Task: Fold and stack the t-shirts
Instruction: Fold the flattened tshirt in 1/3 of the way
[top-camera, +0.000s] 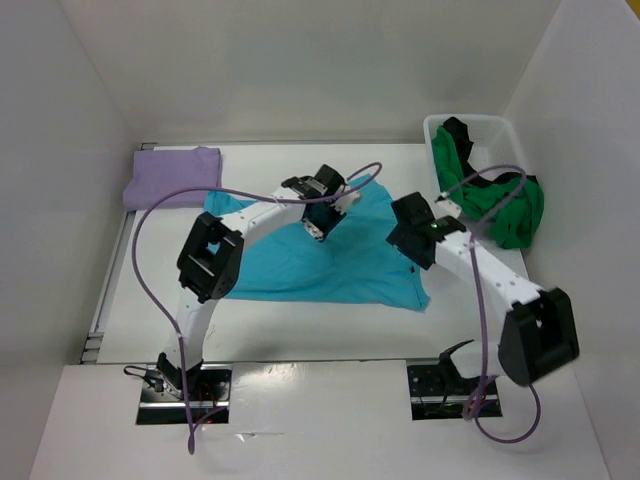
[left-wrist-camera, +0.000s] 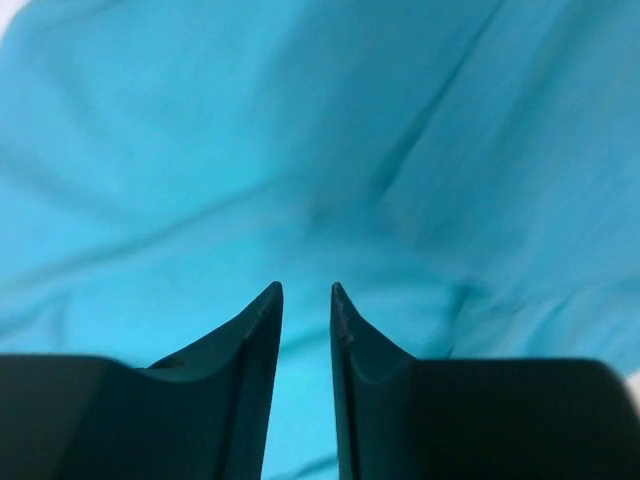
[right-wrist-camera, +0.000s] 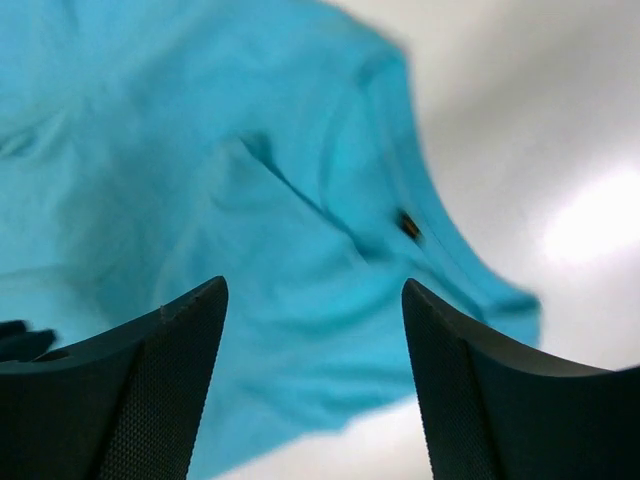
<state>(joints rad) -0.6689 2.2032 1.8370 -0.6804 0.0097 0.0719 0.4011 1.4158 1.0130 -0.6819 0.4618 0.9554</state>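
A turquoise t-shirt (top-camera: 300, 265) lies spread over the middle of the table, a little rumpled. My left gripper (top-camera: 318, 228) hovers over its back part. In the left wrist view its jaws (left-wrist-camera: 306, 290) stand a narrow gap apart, with only the turquoise cloth (left-wrist-camera: 320, 150) showing behind them. My right gripper (top-camera: 413, 248) is above the shirt's right edge. Its jaws (right-wrist-camera: 315, 290) are wide open and empty over the cloth (right-wrist-camera: 200, 180). A folded lavender t-shirt (top-camera: 172, 175) sits at the back left. A green t-shirt (top-camera: 495, 200) spills from the bin, with a black one (top-camera: 457, 130) inside.
The white plastic bin (top-camera: 490, 125) stands at the back right corner against the wall. White walls close in the table (top-camera: 300, 325) on three sides. Purple cables loop above both arms. Bare tabletop (right-wrist-camera: 540, 150) shows beside the shirt's right edge.
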